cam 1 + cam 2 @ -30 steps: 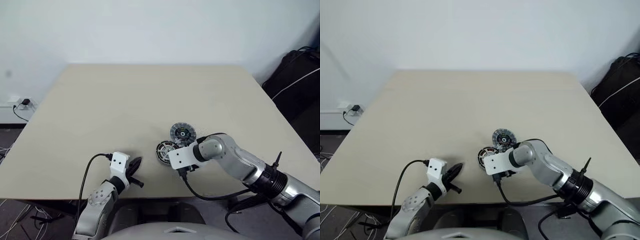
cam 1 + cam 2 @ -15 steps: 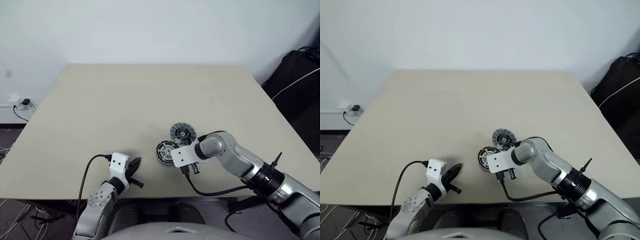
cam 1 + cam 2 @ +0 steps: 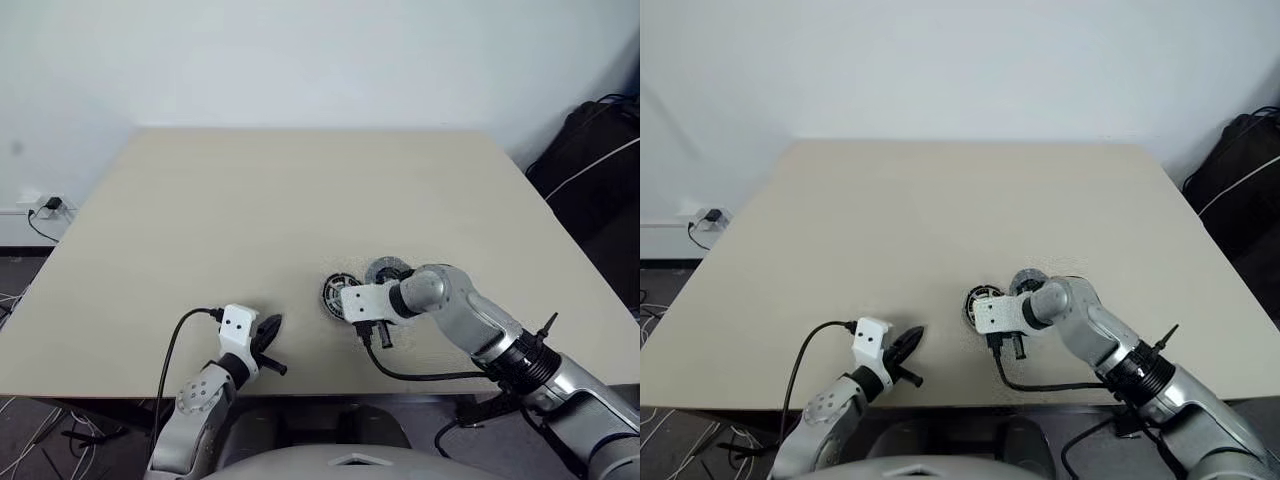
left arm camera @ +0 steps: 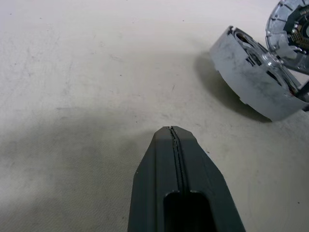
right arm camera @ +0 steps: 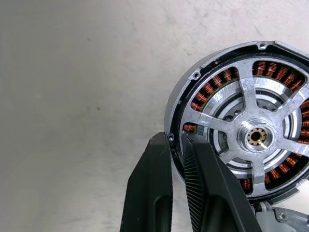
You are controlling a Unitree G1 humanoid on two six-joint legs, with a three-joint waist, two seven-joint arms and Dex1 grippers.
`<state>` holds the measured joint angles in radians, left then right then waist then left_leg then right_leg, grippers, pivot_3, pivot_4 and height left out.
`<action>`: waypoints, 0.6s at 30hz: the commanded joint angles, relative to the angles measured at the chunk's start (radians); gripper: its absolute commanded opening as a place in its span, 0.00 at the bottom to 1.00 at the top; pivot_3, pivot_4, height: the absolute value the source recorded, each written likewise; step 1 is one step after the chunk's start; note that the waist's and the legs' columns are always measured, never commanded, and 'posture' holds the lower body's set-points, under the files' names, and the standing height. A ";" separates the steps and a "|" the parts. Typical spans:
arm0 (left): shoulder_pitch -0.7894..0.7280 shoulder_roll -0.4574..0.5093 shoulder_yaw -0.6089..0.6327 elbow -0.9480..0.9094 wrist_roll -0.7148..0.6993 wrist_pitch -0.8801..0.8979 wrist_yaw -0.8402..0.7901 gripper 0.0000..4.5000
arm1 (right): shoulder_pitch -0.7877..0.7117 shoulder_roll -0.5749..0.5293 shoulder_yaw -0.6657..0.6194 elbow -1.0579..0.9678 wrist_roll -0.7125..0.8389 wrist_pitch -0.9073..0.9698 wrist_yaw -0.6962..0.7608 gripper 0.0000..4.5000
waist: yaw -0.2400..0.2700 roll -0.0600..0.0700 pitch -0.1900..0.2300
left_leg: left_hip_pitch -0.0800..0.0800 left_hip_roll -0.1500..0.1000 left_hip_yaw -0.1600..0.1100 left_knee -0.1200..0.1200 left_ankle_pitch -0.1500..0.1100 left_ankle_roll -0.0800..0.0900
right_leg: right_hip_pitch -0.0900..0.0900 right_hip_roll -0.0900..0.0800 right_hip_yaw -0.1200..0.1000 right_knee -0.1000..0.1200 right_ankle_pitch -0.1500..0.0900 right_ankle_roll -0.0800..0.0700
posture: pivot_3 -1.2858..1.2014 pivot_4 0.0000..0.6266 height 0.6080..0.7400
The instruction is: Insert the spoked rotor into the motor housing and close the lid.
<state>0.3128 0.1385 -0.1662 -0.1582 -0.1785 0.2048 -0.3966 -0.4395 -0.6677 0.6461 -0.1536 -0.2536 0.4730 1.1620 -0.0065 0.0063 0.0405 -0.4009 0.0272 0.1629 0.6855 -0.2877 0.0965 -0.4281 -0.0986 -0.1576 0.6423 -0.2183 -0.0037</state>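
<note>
**Rotor seated, right gripper on rim**

I see the rotor sitting inside the housing, tilted up off the table. Right gripper pinches the housing wall. Lid just behind. Left gripper closed, empty, well apart.

We see a pale beige bench with a matte, lightly scuffed top, set before a plain white wall. Off its far right corner a black bag with a light stripe rests beside the wall. On the left, low on the wall, a white power socket holds a dark plug, its cable trailing toward the floor.
</note>
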 commanded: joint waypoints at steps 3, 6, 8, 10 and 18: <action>-0.015 -0.009 0.000 -0.012 -0.013 -0.028 -0.005 0.00 | -0.001 0.007 -0.029 -0.067 0.051 0.041 0.041 0.02 | 0.000 0.000 0.000 | 0.000 0.000 0.000 0.000 0.000 0.000 | 0.000 0.000 0.000 0.000 0.000 0.000 | 0.52 0.00 1.00; -0.015 -0.011 -0.001 -0.008 -0.012 -0.031 -0.005 0.00 | -0.003 0.015 -0.029 -0.072 0.057 0.050 0.033 0.02 | 0.000 0.000 0.000 | 0.000 0.000 0.000 0.000 0.000 0.000 | 0.000 0.000 0.000 0.000 0.000 0.000 | 0.52 0.00 1.00; -0.015 -0.012 -0.001 -0.007 -0.012 -0.032 -0.004 0.00 | -0.005 0.035 -0.033 -0.051 0.047 0.049 -0.003 0.02 | -0.001 0.000 0.000 | 0.000 0.000 0.000 0.000 0.000 0.000 | 0.000 0.000 0.000 0.000 0.000 0.000 | 0.52 0.00 1.00; -0.015 -0.012 -0.002 -0.006 -0.011 -0.033 -0.004 0.00 | -0.005 0.057 -0.040 -0.031 0.043 0.056 -0.036 0.02 | -0.003 0.000 0.000 | 0.000 0.000 0.000 0.000 0.000 0.000 | 0.000 0.000 0.000 0.000 0.000 0.000 | 0.52 0.00 1.00; -0.015 -0.002 0.004 -0.012 -0.011 -0.036 -0.007 0.00 | -0.004 0.152 -0.077 -0.068 0.077 0.164 -0.112 0.49 | -0.004 0.001 0.000 | 0.000 0.000 0.000 0.001 0.001 -0.001 | 0.000 0.000 0.000 0.001 0.000 0.000 | 0.52 0.00 1.00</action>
<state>0.3057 0.1391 -0.1649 -0.1561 -0.1783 0.1882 -0.3972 -0.4284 -0.5309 0.6046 -0.1662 -0.1972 0.6201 1.0657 -0.0105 0.0068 0.0402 -0.4008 0.0275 0.1630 0.6861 -0.2869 0.0951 -0.4282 -0.0983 -0.1575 0.6437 -0.2182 -0.0038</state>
